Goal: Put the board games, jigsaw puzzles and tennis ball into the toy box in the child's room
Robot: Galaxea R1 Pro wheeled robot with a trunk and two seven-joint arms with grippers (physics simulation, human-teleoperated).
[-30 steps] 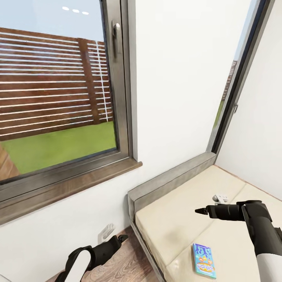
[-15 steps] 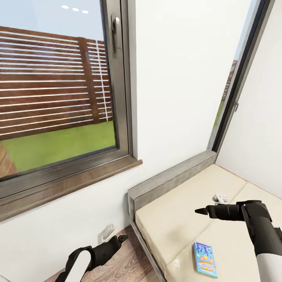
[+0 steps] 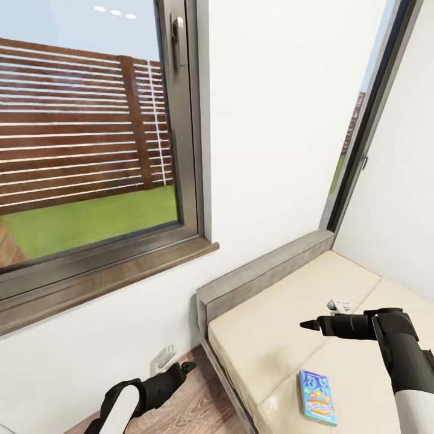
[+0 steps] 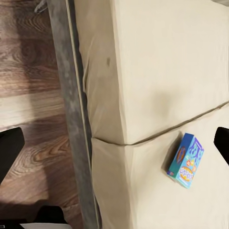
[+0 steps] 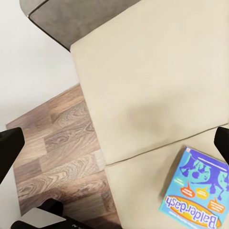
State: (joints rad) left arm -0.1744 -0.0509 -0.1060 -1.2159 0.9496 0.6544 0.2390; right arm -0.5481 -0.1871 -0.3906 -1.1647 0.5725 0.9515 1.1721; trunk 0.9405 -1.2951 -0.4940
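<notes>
Teal-blue flat cardboard board game (image 3: 317, 389) lies on the cream bed (image 3: 271, 337), at your right gripper's (image 3: 308, 326) five o'clock; fingers spread, empty. Descend, pinch its edge.

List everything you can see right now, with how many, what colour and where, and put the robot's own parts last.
Board game: one, teal-blue box, lying flat on the bed near its seam.
Bed: one, cream cushions in a grey frame, in the corner under the windows.
Windows: two, dark frames, one on each wall; the bigger one shows grass and a brown slatted fence.
Floor: wood planks, beside the bed.
Left gripper: black, open, over the floor.
Right gripper: black, open, above the bed.
</notes>
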